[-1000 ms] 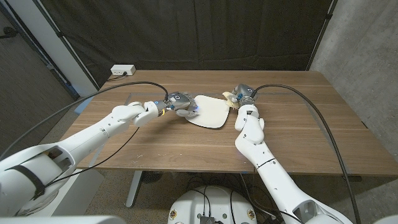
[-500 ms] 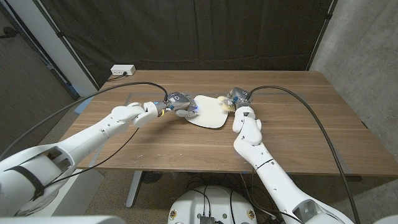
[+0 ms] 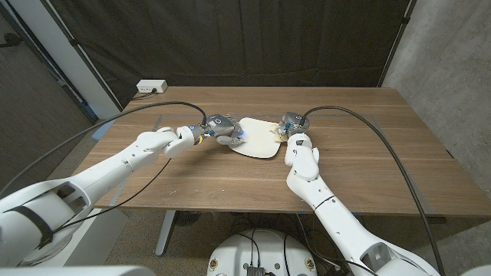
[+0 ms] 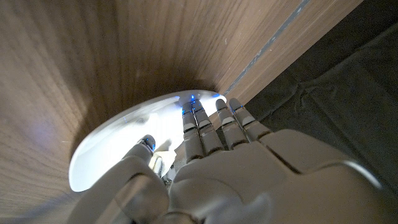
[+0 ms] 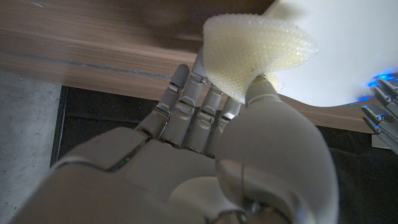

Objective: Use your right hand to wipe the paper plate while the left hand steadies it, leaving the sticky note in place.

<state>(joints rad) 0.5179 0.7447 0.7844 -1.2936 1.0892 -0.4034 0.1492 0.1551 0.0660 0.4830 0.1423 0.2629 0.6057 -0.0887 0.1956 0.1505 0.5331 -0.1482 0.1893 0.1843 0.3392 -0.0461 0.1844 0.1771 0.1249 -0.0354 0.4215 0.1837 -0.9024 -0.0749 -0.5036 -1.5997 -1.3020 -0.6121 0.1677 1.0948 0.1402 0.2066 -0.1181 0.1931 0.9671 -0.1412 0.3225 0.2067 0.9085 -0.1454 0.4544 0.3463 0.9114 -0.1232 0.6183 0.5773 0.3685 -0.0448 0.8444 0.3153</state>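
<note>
A white paper plate lies on the wooden table at mid-depth, slightly tilted. My left hand holds the plate's left rim; in the left wrist view its fingers lie over the rim of the plate, thumb on top too. At the plate's right rim, my right hand pinches a pale yellow textured cloth. The right wrist view has the cloth bunched between thumb and fingers of that hand, pressed against the plate, with the left hand's fingertips at the far rim.
A white power box sits at the table's back left corner. Black cables arc over the table from both wrists. A strip of blue tape marks the left edge. Dark curtains hang behind the table.
My right hand has lowered with the cloth at the plate's right rim. The left hand and the plate have stayed put.
</note>
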